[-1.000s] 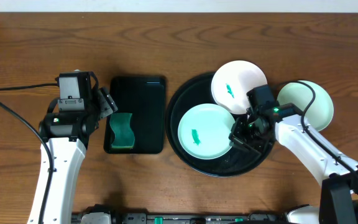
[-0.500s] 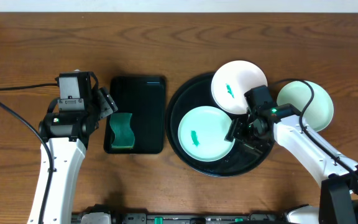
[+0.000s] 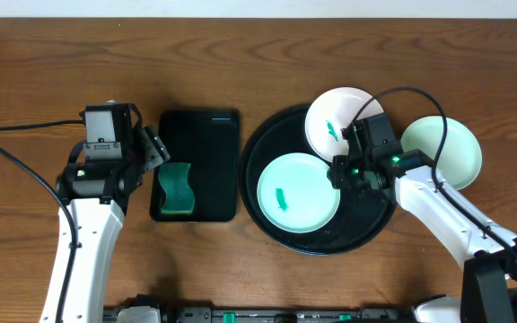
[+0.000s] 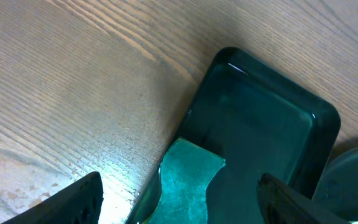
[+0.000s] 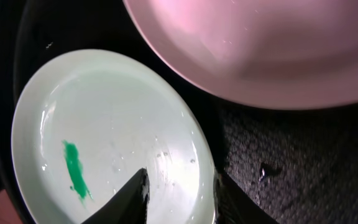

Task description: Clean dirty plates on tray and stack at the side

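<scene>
Right hand [image 3: 341,172] hangs low over the large round black tray [image 3: 260,148], at the right edge of a small round pale mint-green plate [image 3: 294,193] that lies flat inside this tray. In the right wrist view its two fingers [image 5: 134,198] stand partly apart, with the rim of this plate between them. I cannot tell whether they already touch the plate. The right arm reaches from the lower right corner diagonally across the table [image 3: 240,54], with its wrist above the right part of the tray.

I count three plates. The mint-green one in the tray carries one short green smear. A white plate [image 3: 330,112] leans on the far rim of the tray, partly over it, and also shows one green smear. A second mint-green plate [image 3: 447,157] lies on the table just to the right of the tray, outside it.

There are two trays: the round one and a smaller rectangular black tray [image 3: 206,152] to its left. One green sponge [image 3: 176,188] lies in the near left part of the rectangular tray.

The left hand [image 3: 158,151] is wide open and holds nothing. It hovers at the left edge of the rectangular tray, and its arm comes straight up from the near side of the table.
</scene>
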`<state>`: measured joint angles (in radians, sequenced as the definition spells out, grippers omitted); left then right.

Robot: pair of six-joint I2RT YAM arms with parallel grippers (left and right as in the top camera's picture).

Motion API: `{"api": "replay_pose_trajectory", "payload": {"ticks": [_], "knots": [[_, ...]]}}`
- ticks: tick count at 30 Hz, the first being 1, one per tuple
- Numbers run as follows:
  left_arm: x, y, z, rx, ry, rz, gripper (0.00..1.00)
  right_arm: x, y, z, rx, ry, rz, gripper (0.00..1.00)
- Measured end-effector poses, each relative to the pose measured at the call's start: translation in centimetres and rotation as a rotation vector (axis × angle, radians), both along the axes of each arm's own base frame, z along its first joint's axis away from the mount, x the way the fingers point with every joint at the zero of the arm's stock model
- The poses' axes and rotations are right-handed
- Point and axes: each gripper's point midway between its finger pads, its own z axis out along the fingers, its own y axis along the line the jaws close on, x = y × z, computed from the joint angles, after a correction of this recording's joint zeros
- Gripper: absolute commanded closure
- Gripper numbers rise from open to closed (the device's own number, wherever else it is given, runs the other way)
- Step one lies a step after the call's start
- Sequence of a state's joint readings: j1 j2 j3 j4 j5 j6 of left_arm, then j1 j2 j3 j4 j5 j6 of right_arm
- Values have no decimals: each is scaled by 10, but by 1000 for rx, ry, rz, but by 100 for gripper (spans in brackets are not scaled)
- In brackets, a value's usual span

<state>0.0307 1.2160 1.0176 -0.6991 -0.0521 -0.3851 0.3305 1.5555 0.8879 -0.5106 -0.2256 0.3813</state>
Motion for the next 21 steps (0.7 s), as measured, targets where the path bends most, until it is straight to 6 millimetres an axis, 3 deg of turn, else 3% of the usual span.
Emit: {"api": "replay_pose_trajectory", "payload": {"ticks": [10,12,15,21], "knots": [[0,0,0,0,0,0,21,-12,-5,-5,-54,9,118,57],[0,0,0,0,0,0,21,-14,-6,-6,-63,20,123,62],[0,0,0,0,0,0,20,-20,-9,-8,-78,40,130,77],[0,0,0,0,0,0,20,-17,-16,-12,-113,26,111,77]]}}
